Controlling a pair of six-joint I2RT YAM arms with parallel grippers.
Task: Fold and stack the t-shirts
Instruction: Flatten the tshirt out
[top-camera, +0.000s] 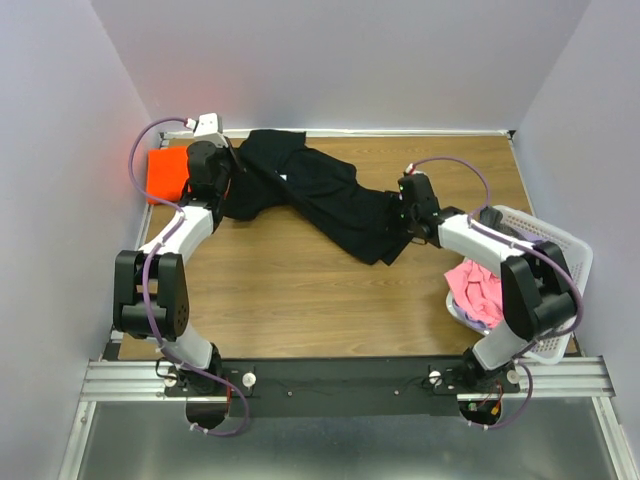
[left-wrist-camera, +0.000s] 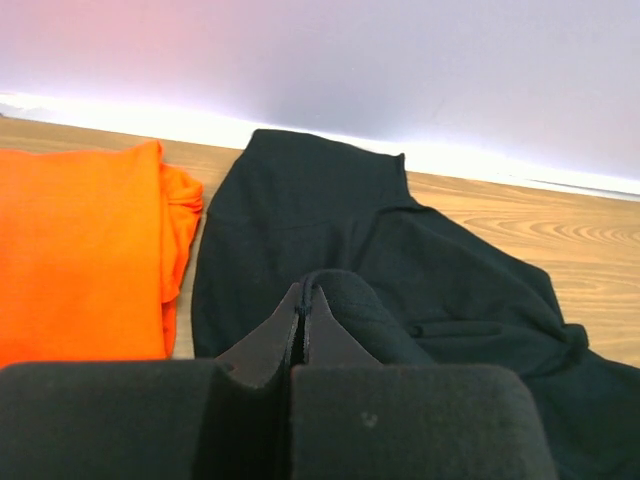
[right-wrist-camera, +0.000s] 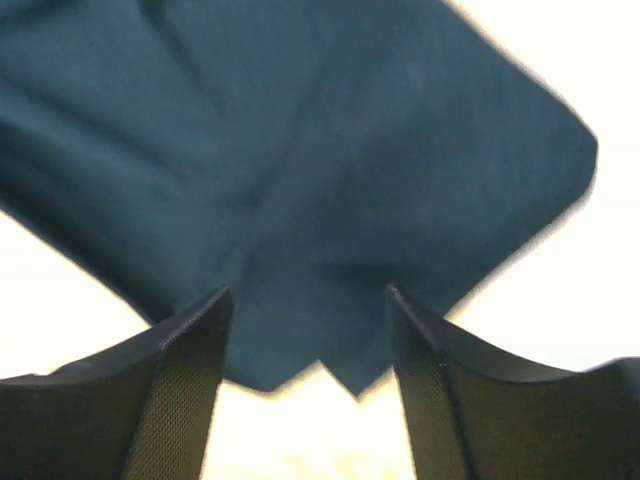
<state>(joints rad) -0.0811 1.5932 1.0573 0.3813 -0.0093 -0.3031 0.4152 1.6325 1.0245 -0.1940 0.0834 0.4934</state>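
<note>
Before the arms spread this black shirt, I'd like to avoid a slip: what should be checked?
1. Left gripper shut on black t-shirt: ok.
2. Right gripper holding the shirt: not ok, jaws open over the cloth.
3. Shirt flat: not ok, bunched diagonally.
4. Orange shirt folded, set aside: ok.
5. Basket with pink garment off the work area: ok.

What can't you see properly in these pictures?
Top view: the right arm covers part of the pink clothes in the laundry basket; how many is unclear.
Left wrist view: the orange t-shirt runs off the left edge.
Right wrist view: the black t-shirt is blurred, so whether the right gripper touches it is unclear.
</note>
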